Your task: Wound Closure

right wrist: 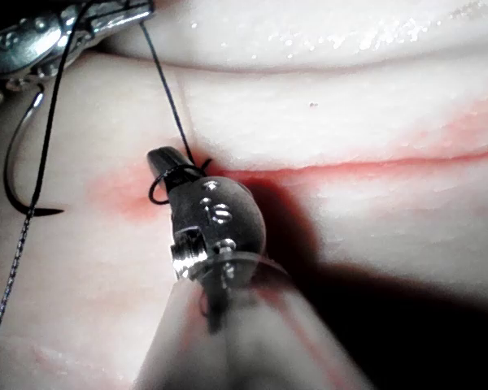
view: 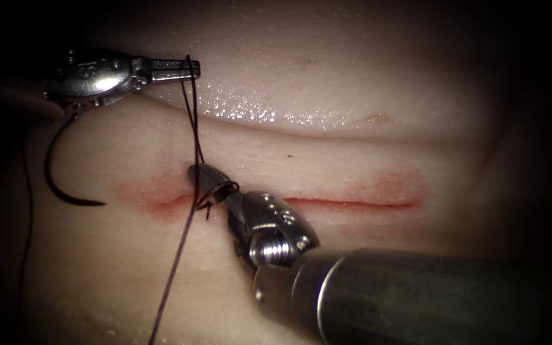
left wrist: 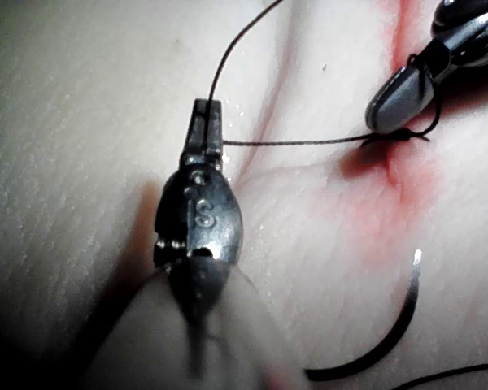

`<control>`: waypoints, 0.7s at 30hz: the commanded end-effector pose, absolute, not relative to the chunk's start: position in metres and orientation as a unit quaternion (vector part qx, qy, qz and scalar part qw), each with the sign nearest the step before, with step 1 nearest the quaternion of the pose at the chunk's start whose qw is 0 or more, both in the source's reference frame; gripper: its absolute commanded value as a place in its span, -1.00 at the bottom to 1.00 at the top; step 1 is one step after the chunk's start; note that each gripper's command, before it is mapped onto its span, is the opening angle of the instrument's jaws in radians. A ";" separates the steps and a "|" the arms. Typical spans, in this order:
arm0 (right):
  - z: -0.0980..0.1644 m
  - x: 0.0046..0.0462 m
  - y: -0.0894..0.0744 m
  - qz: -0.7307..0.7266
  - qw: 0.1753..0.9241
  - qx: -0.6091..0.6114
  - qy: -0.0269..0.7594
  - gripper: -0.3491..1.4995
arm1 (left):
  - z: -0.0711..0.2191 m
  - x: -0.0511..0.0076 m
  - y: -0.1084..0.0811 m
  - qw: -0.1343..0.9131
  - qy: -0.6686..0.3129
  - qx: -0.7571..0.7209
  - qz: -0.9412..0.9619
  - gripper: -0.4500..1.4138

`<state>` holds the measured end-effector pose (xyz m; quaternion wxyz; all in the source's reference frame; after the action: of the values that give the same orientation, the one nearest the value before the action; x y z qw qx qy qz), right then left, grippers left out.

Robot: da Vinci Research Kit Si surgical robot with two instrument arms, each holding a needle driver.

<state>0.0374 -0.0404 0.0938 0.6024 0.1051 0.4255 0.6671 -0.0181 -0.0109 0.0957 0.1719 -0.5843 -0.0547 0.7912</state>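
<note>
Pale, glistening pork tissue (view: 352,83) lies under both tools, with a thin red horizontal cut (view: 346,203) across it and a pink smear of red fluid (view: 148,195) around the cut's left end.

At the upper left of the endoscope view the left arm's silver needle driver (view: 183,68) has its slim jaws pressed together on the dark thin thread (view: 193,121); the left wrist view shows the same pinch, with the thread (left wrist: 309,142) running from the jaw tips to the knot by the other tool.

From the lower right, the right arm's steel needle driver (view: 209,179) reaches on its grey shaft to the cut's left end, where its jaws look closed, with loops of thread wound around them just behind the tip. The right wrist view also shows a small loop of thread (right wrist: 159,191) hanging beside the closed tip (right wrist: 167,162).

A dark curved needle (view: 55,176) lies free on the tissue, left of the cut's left end, below the left tool. Neither tool holds it, and its point rests on the surface rather than in the tissue. More thread trails down towards the bottom edge of the endoscope view.
</note>
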 end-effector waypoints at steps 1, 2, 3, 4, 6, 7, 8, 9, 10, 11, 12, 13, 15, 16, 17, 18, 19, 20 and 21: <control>0.094 0.0382 -0.041 0.665 0.603 0.107 0.427 -1.00 | 0.096 -0.0188 -0.011 0.171 -0.040 -0.584 0.793 -1.00; 0.094 0.0383 -0.041 0.664 0.603 0.108 0.428 -1.00 | 0.096 -0.0189 -0.010 0.174 -0.023 -0.581 0.795 -1.00; 0.094 0.0383 -0.042 0.663 0.604 0.109 0.429 -1.00 | 0.096 -0.0189 -0.010 0.174 -0.008 -0.578 0.797 -1.00; 0.094 0.0383 -0.042 0.662 0.603 0.110 0.431 -1.00 | 0.096 -0.0189 -0.009 0.174 0.006 -0.575 0.799 -1.00; 0.094 0.0384 -0.042 0.662 0.604 0.110 0.430 -1.00 | 0.096 -0.0189 -0.008 0.179 0.034 -0.563 0.806 -1.00; 0.094 0.0384 -0.042 0.661 0.605 0.110 0.429 -1.00 | 0.096 -0.0189 -0.008 0.177 0.046 -0.558 0.809 -1.00; 0.094 0.0385 -0.042 0.659 0.607 0.113 0.430 -1.00 | 0.096 -0.0188 -0.007 0.175 0.064 -0.550 0.814 -1.00; 0.094 0.0385 -0.042 0.659 0.607 0.113 0.430 -1.00 | 0.096 -0.0188 -0.007 0.175 0.064 -0.550 0.814 -1.00; 0.094 0.0385 -0.042 0.659 0.607 0.113 0.430 -1.00 | 0.096 -0.0188 -0.007 0.173 0.069 -0.546 0.817 -1.00; 0.094 0.0385 -0.043 0.658 0.608 0.114 0.430 -1.00 | 0.096 -0.0187 -0.007 0.171 0.074 -0.542 0.819 -1.00; 0.094 0.0385 -0.043 0.657 0.610 0.115 0.428 -1.00 | 0.096 -0.0187 -0.006 0.172 0.077 -0.538 0.821 -1.00; 0.094 0.0385 -0.043 0.656 0.610 0.115 0.428 -1.00 | 0.096 -0.0186 -0.006 0.175 0.080 -0.536 0.822 -1.00; 0.094 0.0385 -0.044 0.653 0.614 0.118 0.427 -1.00 | 0.096 -0.0186 -0.006 0.179 0.093 -0.532 0.822 -1.00; 0.094 0.0385 -0.044 0.652 0.615 0.118 0.427 -1.00 | 0.097 -0.0186 -0.005 0.179 0.097 -0.529 0.824 -1.00; 0.094 0.0385 -0.044 0.651 0.617 0.118 0.426 -1.00 | 0.097 -0.0186 -0.005 0.177 0.106 -0.523 0.827 -1.00; 0.094 0.0385 -0.045 0.650 0.617 0.118 0.427 -1.00 | 0.097 -0.0187 -0.005 0.176 0.112 -0.518 0.830 -1.00; 0.094 0.0384 -0.045 0.649 0.619 0.119 0.425 -1.00 | 0.097 -0.0188 -0.005 0.171 0.122 -0.510 0.834 -1.00; 0.094 0.0383 -0.045 0.649 0.620 0.119 0.425 -1.00 | 0.097 -0.0190 -0.004 0.165 0.135 -0.499 0.840 -1.00; 0.094 0.0382 -0.045 0.648 0.621 0.119 0.424 -1.00 | 0.097 -0.0192 -0.004 0.162 0.143 -0.492 0.843 -1.00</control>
<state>0.0375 -0.0447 0.0935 0.6216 0.1183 0.4242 0.6478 -0.0187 -0.0040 0.0963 0.1584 -0.4846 0.1508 0.8469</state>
